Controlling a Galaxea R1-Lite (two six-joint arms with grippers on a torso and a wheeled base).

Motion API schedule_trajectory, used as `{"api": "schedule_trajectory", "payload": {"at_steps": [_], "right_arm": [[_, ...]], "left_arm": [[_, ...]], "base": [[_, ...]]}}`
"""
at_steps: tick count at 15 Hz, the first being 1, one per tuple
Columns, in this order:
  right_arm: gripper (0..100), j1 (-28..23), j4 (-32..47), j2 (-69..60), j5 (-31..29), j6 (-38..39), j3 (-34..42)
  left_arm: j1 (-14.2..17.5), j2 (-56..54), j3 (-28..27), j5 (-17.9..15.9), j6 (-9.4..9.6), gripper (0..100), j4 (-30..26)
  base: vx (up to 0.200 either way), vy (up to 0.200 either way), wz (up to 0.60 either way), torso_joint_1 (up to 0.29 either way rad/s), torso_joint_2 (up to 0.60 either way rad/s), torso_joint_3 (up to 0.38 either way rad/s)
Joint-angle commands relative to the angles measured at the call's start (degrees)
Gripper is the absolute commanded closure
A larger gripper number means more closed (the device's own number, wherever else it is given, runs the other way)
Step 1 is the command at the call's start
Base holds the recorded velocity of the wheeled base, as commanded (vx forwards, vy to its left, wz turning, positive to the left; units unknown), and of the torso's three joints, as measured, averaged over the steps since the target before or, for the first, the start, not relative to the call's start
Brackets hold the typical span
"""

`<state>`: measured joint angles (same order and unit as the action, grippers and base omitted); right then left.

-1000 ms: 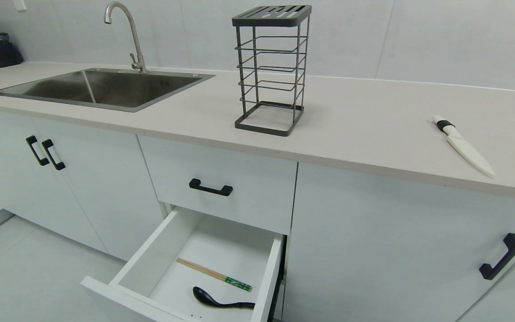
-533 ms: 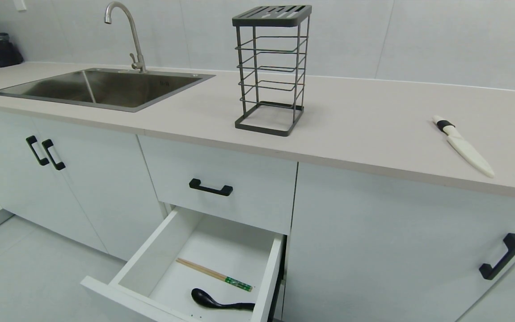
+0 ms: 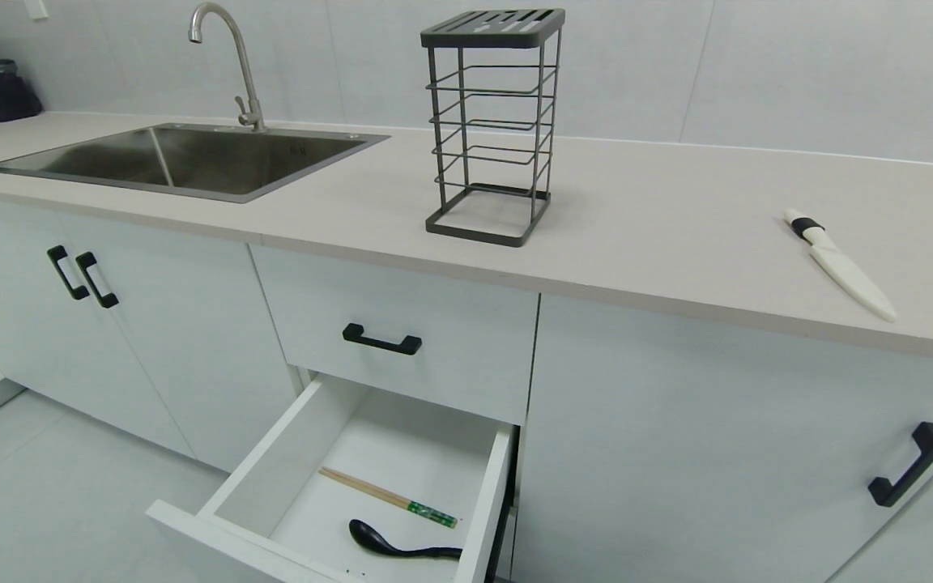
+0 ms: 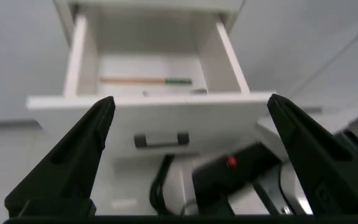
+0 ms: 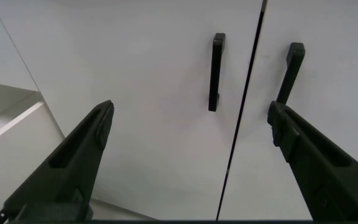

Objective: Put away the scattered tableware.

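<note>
I'm not finding any text, number or sign that I can read. I'm seeing a small dark mark on the far inner wall of the sink [image 3: 296, 150], too small to make out. I'm also looking at a green band on the right end of the chopsticks [image 3: 389, 497] in the open drawer [image 3: 487, 494]; any print there is too small to tell.

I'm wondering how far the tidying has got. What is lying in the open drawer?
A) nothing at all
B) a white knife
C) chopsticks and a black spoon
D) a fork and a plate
C: the open drawer holds the chopsticks and a black spoon, while the white knife lies on the countertop.
</note>
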<state>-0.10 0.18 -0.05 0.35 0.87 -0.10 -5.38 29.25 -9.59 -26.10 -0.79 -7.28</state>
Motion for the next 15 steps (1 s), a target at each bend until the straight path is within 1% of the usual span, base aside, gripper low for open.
{"api": "schedule_trajectory", "payload": {"at_steps": [1,2,3,4,5,6,7,8,10,11,12,13,15], "right_arm": [[0,0.01,-0.01,0.14,0.00,-0.16,0.01],[0,0.01,-0.09,0.14,0.09,-0.34,0.01],[0,0.01,-0.01,0.14,0.17,-0.25,0.01],[0,0.01,-0.01,0.14,0.17,0.01,0.01],[0,0.01,-0.01,0.14,0.17,0.01,0.01],[0,0.01,-0.01,0.14,0.09,0.01,0.01],[0,0.01,-0.01,0.14,0.09,0.01,0.01],[0,0.01,-0.01,0.14,0.09,0.01,0.01],[0,0.01,-0.01,0.14,0.09,0.01,0.01],[0,0.01,-0.01,0.14,0.09,0.01,0.01],[0,0.01,-0.01,0.14,0.09,0.01,0.01],[0,0.01,-0.01,0.14,0.09,0.01,0.01],[0,0.01,-0.01,0.14,0.09,0.10,0.01]], "left_arm": [[-5.26,16.19,4.32,0.88,1.67,0,-0.81],[-5.61,19.27,4.85,1.49,3.87,0,0.07],[-5.61,21.03,4.94,2.19,5.63,0,0.69],[-5.61,23.49,5.02,3.78,7.56,0,0.95],[-5.70,26.30,5.02,5.09,8.79,0,1.56],[-5.79,29.73,4.94,6.32,10.72,0,2.80],[-5.87,34.04,4.94,7.20,12.48,0,5.17],[-5.96,38.61,4.94,7.99,13.18,0,9.12],[-6.31,48.89,5.02,9.93,13.36,0,20.37],[-7.10,53.64,5.55,10.89,13.27,0,25.38],[-7.81,56.80,6.08,11.07,13.27,0,28.72],[-8.69,60.67,6.61,11.16,13.27,0,33.21],[-9.13,64.36,6.69,11.25,12.66,0,37.86]], "base": [[0.000,0.000,0.00,0.000,0.00,0.000],[0.000,0.000,0.00,0.000,0.00,0.000],[0.000,0.000,0.00,0.000,0.00,0.000],[0.000,0.000,0.00,0.000,0.00,0.000],[0.000,0.000,0.00,0.000,0.00,0.000],[0.000,0.000,0.00,0.000,0.00,0.000],[0.000,0.000,0.00,0.000,0.00,0.000],[0.000,0.000,0.00,0.000,0.00,0.000],[0.000,0.000,0.00,0.000,0.00,0.000],[0.000,0.000,0.00,0.000,0.00,0.000],[0.000,0.000,0.00,0.000,0.00,0.000],[0.000,0.000,0.00,0.000,0.00,0.000],[0.000,0.000,0.00,0.000,0.00,0.000]]}}
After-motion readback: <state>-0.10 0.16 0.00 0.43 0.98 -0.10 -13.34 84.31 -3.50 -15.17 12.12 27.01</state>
